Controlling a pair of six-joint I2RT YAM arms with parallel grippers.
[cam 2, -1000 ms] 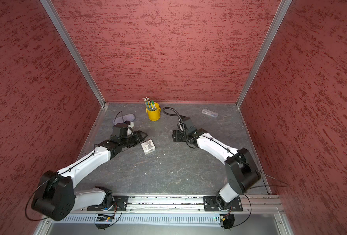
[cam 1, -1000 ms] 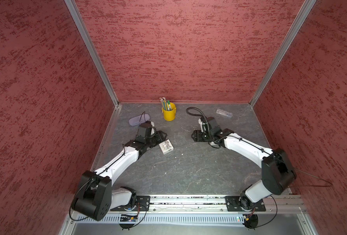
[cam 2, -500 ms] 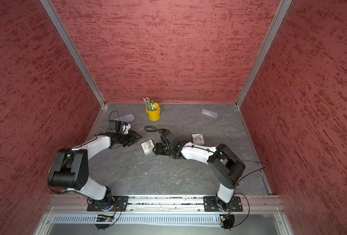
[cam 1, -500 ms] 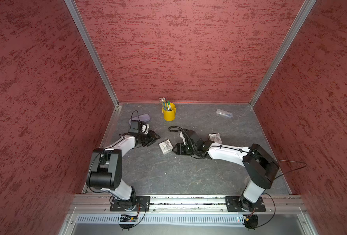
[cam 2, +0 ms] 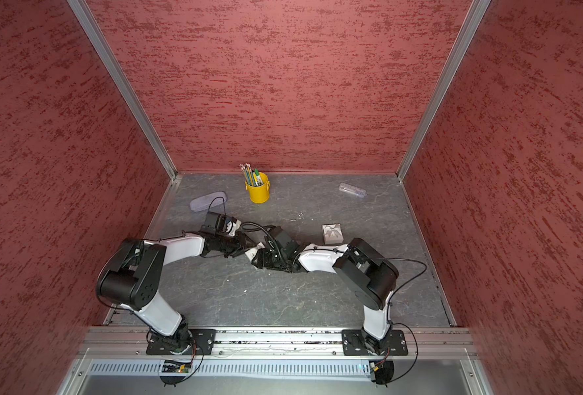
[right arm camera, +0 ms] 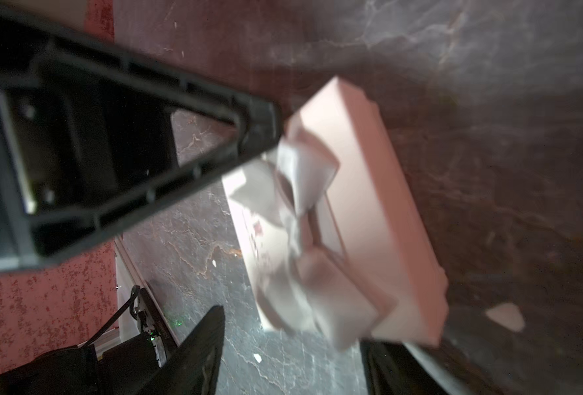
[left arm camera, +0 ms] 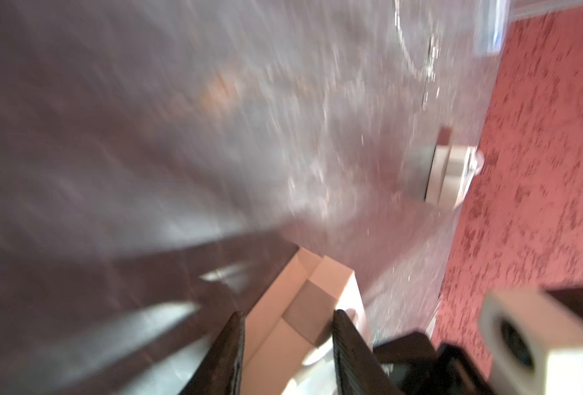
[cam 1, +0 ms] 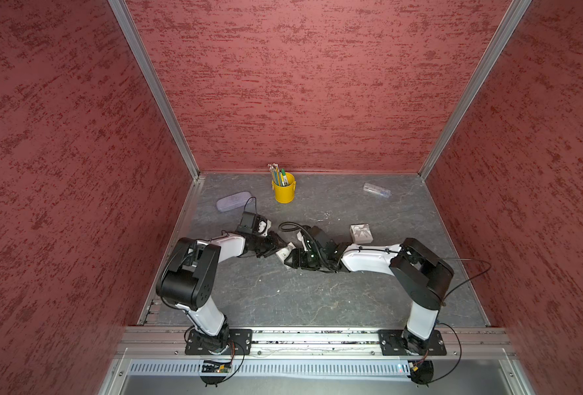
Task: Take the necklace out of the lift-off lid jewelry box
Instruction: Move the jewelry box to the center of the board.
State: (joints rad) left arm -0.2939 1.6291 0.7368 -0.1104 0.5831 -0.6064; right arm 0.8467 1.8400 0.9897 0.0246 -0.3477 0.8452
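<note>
White jewelry box (left arm camera: 331, 287) straddled by left tool (left arm camera: 286, 319), grip unclear, right tool (right arm camera: 295, 331) spread wide beside it

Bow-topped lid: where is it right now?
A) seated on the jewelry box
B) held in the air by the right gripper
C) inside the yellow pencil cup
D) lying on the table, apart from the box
A: in both wrist views the bow-topped lid sits bow-up on the jewelry box.
</note>
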